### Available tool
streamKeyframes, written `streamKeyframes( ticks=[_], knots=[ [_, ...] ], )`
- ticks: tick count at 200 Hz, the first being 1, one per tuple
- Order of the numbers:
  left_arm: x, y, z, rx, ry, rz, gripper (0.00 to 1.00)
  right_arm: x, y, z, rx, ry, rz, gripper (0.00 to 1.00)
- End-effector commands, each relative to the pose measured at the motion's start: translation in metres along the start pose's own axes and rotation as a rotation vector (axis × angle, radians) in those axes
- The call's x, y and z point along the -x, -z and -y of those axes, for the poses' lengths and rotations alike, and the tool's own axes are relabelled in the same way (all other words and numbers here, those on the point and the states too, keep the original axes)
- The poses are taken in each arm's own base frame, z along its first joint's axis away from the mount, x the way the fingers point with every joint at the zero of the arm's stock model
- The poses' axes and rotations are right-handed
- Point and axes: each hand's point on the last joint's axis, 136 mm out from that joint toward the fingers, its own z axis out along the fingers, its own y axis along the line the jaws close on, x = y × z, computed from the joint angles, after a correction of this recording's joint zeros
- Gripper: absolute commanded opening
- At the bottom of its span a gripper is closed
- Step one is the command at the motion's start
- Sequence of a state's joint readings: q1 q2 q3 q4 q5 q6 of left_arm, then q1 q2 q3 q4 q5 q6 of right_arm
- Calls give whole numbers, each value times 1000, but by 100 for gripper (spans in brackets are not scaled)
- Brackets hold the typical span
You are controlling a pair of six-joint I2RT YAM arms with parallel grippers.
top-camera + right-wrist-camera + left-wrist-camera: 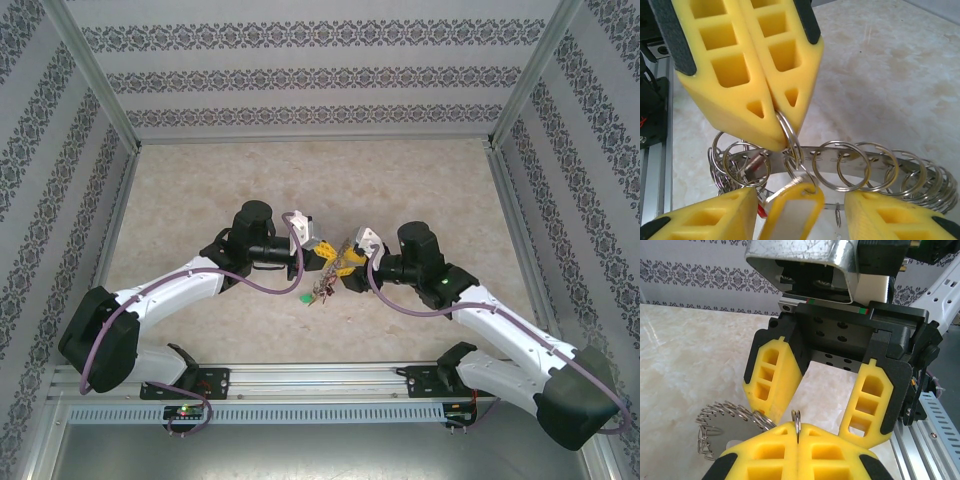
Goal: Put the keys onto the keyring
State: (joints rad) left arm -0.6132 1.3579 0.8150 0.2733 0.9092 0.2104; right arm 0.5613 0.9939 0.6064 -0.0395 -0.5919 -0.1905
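No lettering, brand, number or sign was legible anywhere; the yellow key tag [790, 210], at six o'clock in the right wrist view, bore a blank insert.

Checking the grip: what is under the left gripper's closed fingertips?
A split ring sticks out below the shut left gripper, above the keyring and a yellow tag. Its top is hidden between the pads.
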Motion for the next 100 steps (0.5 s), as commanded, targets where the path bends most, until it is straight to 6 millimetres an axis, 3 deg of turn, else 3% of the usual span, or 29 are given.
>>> streamKeyframes(
  ticks=[1,28,64,100],
  knots=[
    [36,9,4,-10,-100,70,0,6,2,-2,-16,44,34,49],
    [36,9,4,-12,-99,70,0,11,2,-2,-22,69,48,38],
    [38,9,4,-14,-101,68,0,9,5,13,-122,85,46,27],
    [35,8,4,-17,-98,59,0,16,9,16,-152,93,77,28]
  ],
)
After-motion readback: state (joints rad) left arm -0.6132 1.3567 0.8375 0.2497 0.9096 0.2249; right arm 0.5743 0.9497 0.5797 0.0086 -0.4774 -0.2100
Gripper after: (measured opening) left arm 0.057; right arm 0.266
